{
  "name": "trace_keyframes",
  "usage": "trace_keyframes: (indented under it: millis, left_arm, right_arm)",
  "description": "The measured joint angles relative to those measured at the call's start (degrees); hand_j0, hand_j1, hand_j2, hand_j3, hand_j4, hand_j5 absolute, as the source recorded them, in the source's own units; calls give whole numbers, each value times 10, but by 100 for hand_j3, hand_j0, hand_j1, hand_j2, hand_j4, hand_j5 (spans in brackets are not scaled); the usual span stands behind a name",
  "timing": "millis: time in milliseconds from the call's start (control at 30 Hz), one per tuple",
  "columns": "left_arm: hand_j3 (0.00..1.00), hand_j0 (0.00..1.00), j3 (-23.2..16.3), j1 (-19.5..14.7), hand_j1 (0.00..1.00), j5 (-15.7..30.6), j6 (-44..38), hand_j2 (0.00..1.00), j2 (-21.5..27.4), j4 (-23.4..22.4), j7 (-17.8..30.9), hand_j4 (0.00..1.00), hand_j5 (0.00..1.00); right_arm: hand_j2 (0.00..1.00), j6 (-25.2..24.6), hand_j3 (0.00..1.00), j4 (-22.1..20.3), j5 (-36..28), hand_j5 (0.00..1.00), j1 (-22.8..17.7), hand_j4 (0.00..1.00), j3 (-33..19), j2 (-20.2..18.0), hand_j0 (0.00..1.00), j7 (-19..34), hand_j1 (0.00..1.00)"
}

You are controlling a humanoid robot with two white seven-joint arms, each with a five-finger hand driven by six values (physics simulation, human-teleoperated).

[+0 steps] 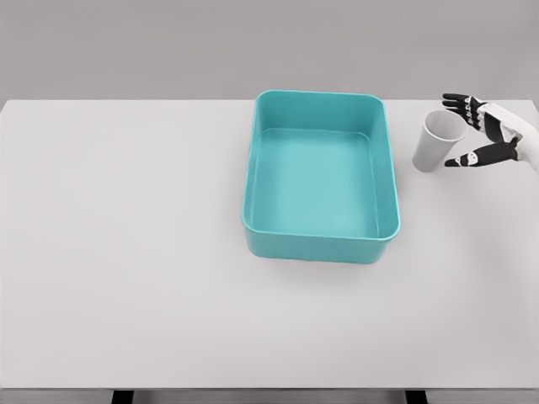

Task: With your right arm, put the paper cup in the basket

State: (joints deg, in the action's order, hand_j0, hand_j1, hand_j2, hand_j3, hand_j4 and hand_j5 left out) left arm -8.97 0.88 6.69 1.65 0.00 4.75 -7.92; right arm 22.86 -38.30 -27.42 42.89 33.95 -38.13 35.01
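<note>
Across nearly the whole head view spreads a white table point(126, 252), its far edge meeting a plain grey wall. Two dark supports show under its near edge.

Right of the table's centre sits the basket point(320, 248), a teal rectangular tub with rounded corners and smooth solid walls. Its long axis runs from the near side to the far side, and its open top faces up. Nothing lies inside it.

Just beside the basket's far right corner, with a narrow strip of table between them, stands the paper cup point(436, 141). It is white and tapered, resting on its narrower base with the wider mouth up. Its long axis is close to vertical but leans a little, so the open mouth tips toward the right and the far side, that is, toward the hand. The cup is outside the basket, on the table.

From the right edge comes the right hand point(484, 133), white in the palm with black fingers point(457, 103). The fingers are spread apart around the cup's right side: the upper ones reach over near the rim, while the thumb point(465, 159) points at the cup's lower wall. Whether any fingertip actually touches the cup cannot be told; the hand is not closed on it.
</note>
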Motion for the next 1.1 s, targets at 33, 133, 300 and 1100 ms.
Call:
trace_keyframes:
  millis: [33,133,300,1100]
  left_arm:
    - [100,100,0,0,100,0,0,100,0,0,0,100,100]
    - [100,100,0,0,100,0,0,100,0,0,0,100,100]
    - [100,100,0,0,100,0,0,100,0,0,0,100,100]
    - [100,100,0,0,100,0,0,100,0,0,0,100,100]
  right_arm:
    - [100,0,100,2,0,100,0,100,0,0,100,0,100]
    - [100,0,100,6,1,100,0,100,0,2,100,0,100]
    - [100,0,100,9,1,100,0,100,0,5,100,0,100]
    - [100,-6,100,8,-1,100,1,100,-1,14,100,0,100]
